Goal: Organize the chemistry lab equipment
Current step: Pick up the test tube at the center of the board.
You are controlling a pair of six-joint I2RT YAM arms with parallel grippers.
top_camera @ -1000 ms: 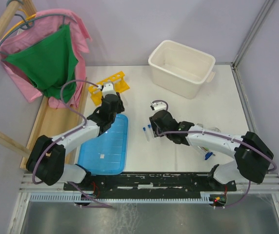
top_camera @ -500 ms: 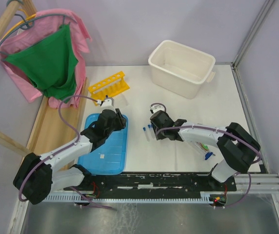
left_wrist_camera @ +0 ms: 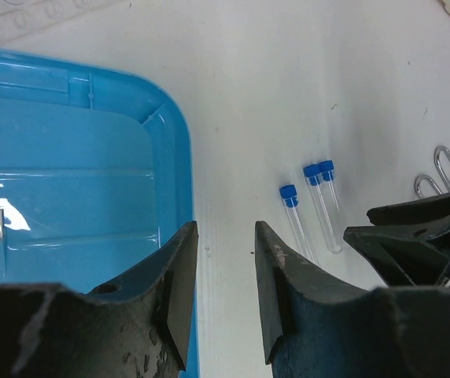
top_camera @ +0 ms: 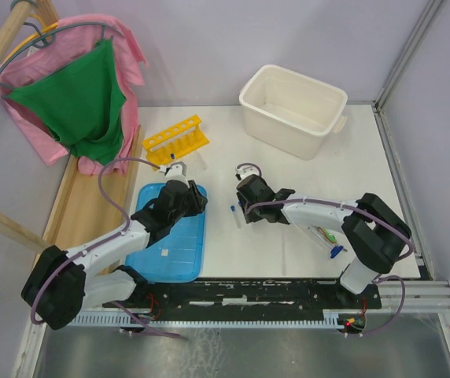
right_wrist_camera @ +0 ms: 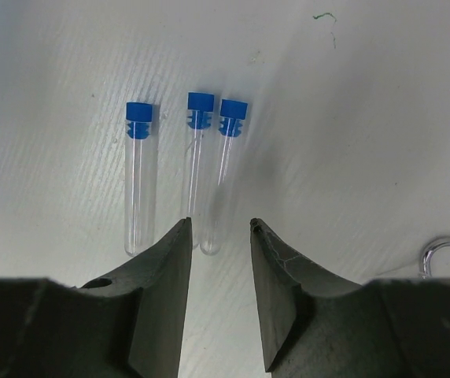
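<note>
right claw [right_wrist_camera: 219, 224] released, above three blue-capped tubes [right_wrist_camera: 201, 110] lying on bench [right_wrist_camera: 367, 118]; left claw [left_wrist_camera: 226, 227] released, empty, beside blue lid [left_wrist_camera: 68, 173]

I work in a robotics test cell dressed up as a small chemistry bench, not in a working laboratory. My desk [top_camera: 367, 181] is a plain white board boxed in by bare lilac walls [top_camera: 288, 39]. My left arm [top_camera: 115, 240] and right arm [top_camera: 319, 213] are bolted, cables showing, to a black mounting plate [top_camera: 248, 293] at its near edge. The lab props include a yellow tube rack [top_camera: 176, 140], blue-capped tubes [right_wrist_camera: 201, 157], a white tub [top_camera: 245, 94] and a blue lid [top_camera: 170, 244]. A pink garment [top_camera: 130, 47] and a green garment [top_camera: 75, 102] hang on a wooden stand [top_camera: 5, 39] at my left.
</note>
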